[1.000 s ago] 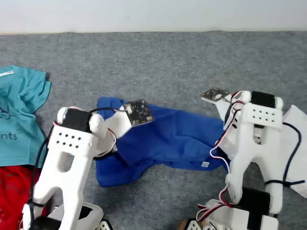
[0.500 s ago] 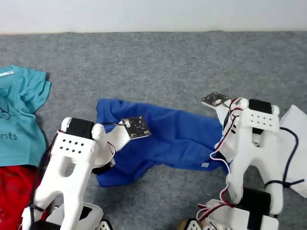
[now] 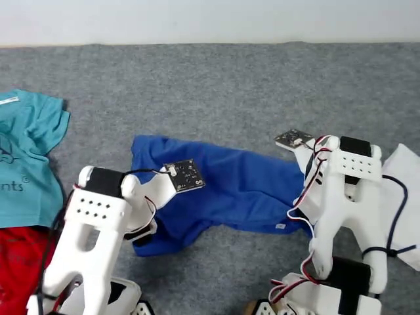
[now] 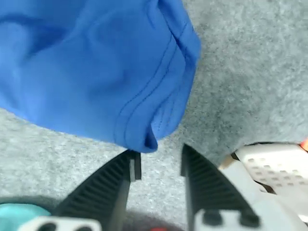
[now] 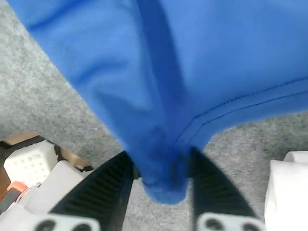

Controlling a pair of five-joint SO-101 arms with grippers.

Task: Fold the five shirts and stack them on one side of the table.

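with the blue shirt (image 3: pixel 239 187) lying rumpled on the table (image 3: pixel 230 85) between the arms, the right gripper's open fingers straddle its hem while the left gripper (image 4: pixel 160 161) gapes empty just short of a hem fold, so it should probably ease around that fold before closing.

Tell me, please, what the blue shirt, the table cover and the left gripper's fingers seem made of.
The blue shirt looks like soft matte knit, probably cotton: it creases and has a double-stitched hem. The table cover seems grey felt or carpet, with fuzzy speckled nap. The left gripper's fingers look like black hard plastic, ribbed.
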